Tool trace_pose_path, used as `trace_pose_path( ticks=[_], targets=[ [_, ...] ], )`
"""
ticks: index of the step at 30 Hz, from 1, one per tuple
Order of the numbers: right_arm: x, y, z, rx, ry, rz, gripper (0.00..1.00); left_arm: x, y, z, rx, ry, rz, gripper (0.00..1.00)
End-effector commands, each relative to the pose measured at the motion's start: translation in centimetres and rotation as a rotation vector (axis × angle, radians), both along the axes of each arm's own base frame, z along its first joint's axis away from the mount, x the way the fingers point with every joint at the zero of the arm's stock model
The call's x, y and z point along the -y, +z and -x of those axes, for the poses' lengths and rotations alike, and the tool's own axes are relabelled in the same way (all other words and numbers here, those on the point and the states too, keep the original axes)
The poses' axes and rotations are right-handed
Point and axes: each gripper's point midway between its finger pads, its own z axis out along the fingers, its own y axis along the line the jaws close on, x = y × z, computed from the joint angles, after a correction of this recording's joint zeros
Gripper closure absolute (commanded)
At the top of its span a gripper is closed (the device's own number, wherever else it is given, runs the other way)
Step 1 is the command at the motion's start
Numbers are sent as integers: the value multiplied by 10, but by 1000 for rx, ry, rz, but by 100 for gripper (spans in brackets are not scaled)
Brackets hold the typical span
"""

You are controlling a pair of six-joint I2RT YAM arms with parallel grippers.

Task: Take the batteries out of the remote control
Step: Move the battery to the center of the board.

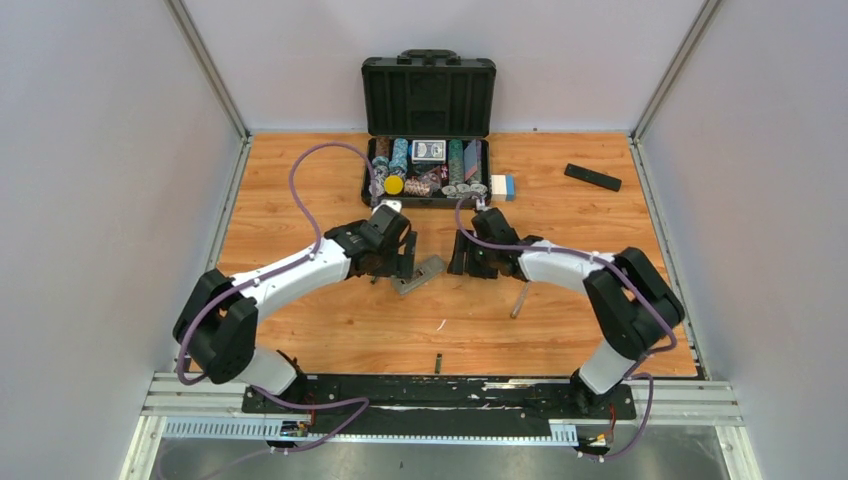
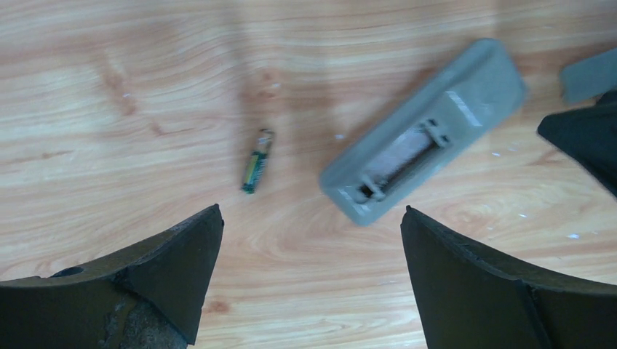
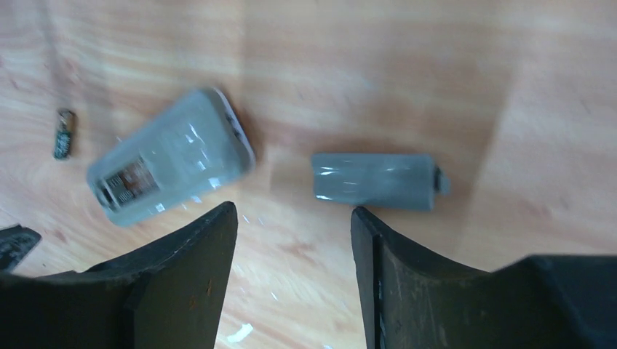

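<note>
Jaws wide on the left gripper [image 2: 311,218], narrower but apart on the right gripper [image 3: 292,212], both empty.
One battery [image 2: 257,161] lies loose on the wooden table [image 2: 109,87] near the grey remote [image 2: 426,131], compartment upward; a grey cover [image 3: 375,180] rests beside it, apart.

No legible text, remote [image 2: 422,134] label blurred, battery [image 2: 257,161] print unreadable

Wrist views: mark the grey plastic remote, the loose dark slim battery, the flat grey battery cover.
Grey plastic remote [image 2: 424,134]: left wrist, mid-body at open bay.
Dark slim battery [image 2: 257,161]: left wrist, mid-body.
Flat grey cover [image 3: 371,180]: right wrist, centre face.
</note>
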Motion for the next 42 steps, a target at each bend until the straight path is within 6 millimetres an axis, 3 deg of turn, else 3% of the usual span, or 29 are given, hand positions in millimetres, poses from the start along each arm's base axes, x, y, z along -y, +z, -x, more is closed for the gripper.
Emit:
trace_pose_path(
  ticks=[1, 6, 10, 13, 16, 21, 24, 34, 42],
  targets=[
    [-31, -8, -21, -12, 86, -17, 42, -31, 4, -4, 18, 84, 48, 0],
    [-53, -18, -29, -14, 167, -8, 43, -49, -2, -13, 11, 81, 126, 0],
    [-54, -3, -27, 29, 214, -8, 43, -45, -5, -27, 10, 54, 137, 0],
    [-39, 18, -27, 103, 187, 22, 43, -36, -9, -36, -4, 34, 152, 0],
    [-11, 39, -36, 191, 112, 90, 41, -33, -15, -45, -18, 34, 153, 0],
    [23, 31, -49, 163, 37, 123, 42, -32, -26, -56, -35, 0, 161, 0],
    [22, 20, -51, 115, 53, 95, 42, -25, -35, -58, -55, -38, 186, 0],
    [12, -6, -51, 19, 101, 51, 44, -1, -53, -30, -138, -139, 330, 5],
    [-15, -12, -40, -24, 166, -75, 44, 6, -63, 9, -213, -116, 450, 6]
  ],
)
